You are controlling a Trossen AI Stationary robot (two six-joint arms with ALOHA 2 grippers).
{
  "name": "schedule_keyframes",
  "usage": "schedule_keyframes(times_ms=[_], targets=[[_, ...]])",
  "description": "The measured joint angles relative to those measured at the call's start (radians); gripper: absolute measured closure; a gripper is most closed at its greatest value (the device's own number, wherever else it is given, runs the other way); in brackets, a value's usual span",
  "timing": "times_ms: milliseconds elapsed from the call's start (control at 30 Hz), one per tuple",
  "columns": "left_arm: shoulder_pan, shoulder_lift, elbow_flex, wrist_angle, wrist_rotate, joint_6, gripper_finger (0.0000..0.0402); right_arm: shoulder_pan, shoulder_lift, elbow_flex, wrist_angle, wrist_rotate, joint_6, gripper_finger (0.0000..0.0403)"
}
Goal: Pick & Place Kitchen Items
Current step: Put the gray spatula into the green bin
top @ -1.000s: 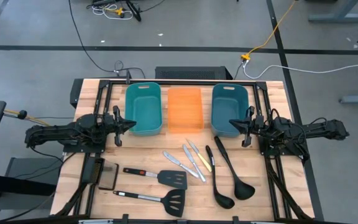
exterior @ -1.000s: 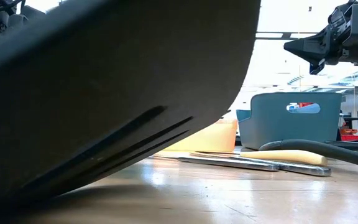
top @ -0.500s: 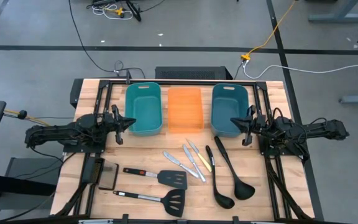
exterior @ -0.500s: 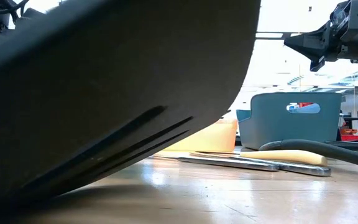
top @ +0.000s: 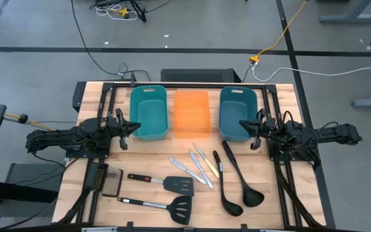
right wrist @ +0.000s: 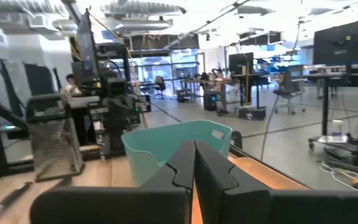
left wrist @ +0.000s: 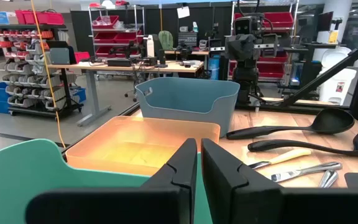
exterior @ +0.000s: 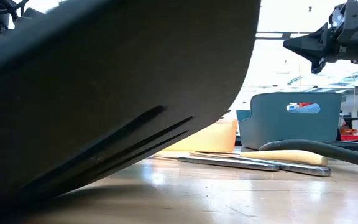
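Two black slotted spatulas [top: 168, 184] [top: 166, 206], two long black ladles [top: 227, 185] [top: 241, 174] and several small table knives [top: 196, 167] lie flat on the wooden table's near half. My left gripper [top: 136, 127] is shut and empty, in the air by the teal bin's [top: 149, 111] near end. My right gripper [top: 240, 125] is shut and empty, above the blue bin's [top: 237, 109] near end. It also shows in the low view [exterior: 289, 44]. Both sets of fingers show closed in the wrist views [left wrist: 199, 163] [right wrist: 194, 155].
An orange bin [top: 192, 113] stands between the teal and blue bins at the far side. A metal box grater stands near left. A dark spatula blade [exterior: 104, 93] blocks most of the low view. Knives [exterior: 253, 163] and a ladle handle [exterior: 319, 149] show beyond it.
My right gripper has gone up a little above the blue bin's near end and stays shut. Nothing on the table has moved.
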Motion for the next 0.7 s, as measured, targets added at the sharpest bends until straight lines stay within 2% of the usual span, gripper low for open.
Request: schedule_keyframes(times_ms=[233,400,700], targets=[[0.000,0.000,0.000,0.000,0.000,0.000,0.0374,0.004,0.056,0.005,-0.001,0.031,-0.004,0.0392],[0.000,0.000,0.000,0.000,0.000,0.000,0.0374,0.024,0.125,0.062,-0.010,0.031,-0.016,0.0392],[0.000,0.000,0.000,0.000,0.000,0.000,0.0374,0.065,0.260,0.122,-0.047,0.111,-0.015,0.0392]])
